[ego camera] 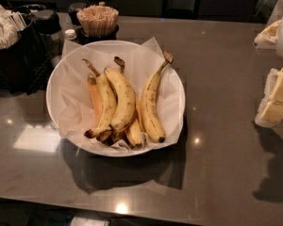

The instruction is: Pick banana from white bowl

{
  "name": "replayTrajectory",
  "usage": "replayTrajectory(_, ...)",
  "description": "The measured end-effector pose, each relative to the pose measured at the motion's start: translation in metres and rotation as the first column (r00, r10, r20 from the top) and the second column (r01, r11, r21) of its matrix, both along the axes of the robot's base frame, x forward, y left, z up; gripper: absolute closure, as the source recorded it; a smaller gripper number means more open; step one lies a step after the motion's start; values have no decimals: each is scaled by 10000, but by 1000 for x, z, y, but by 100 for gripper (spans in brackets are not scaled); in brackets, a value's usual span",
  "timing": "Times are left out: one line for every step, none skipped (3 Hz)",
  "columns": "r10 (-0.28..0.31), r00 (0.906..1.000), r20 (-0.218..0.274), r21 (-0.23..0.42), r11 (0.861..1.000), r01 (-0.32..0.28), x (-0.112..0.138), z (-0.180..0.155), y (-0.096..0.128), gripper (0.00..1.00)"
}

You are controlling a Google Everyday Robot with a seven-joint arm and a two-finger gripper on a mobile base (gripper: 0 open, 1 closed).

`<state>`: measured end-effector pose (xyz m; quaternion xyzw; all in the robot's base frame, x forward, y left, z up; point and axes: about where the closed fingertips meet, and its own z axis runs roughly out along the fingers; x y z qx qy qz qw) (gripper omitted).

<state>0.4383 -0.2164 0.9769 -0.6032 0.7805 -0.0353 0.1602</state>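
Note:
The white bowl [56,86] is wide and shallow, lined with crinkled white paper, and stands left of centre on the dark counter. Several bananas lie in it. The banana [150,105] is the long yellow speckled one on the right side of the bowl, with its dark tip toward me and its long stem pointing to the far right. An orange-tinted banana [94,98] and two curved bananas [118,100] lie to its left. My gripper [276,98] shows as pale blocks at the right edge, well right of the bowl and above the counter.
A dark cup of wooden stir sticks [98,21] stands just behind the bowl. A black caddy with packets [12,46] and dark lidded jars [49,25] stand at the back left. The counter's front edge [132,206] runs along the bottom.

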Motion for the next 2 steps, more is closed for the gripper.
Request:
replayTrajectory(2, 10000, 1, 0, 10000, -2, 0, 0, 0, 0)
replayTrajectory(226, 9996, 153, -2, 9997, -226, -1, 5, 8, 0)
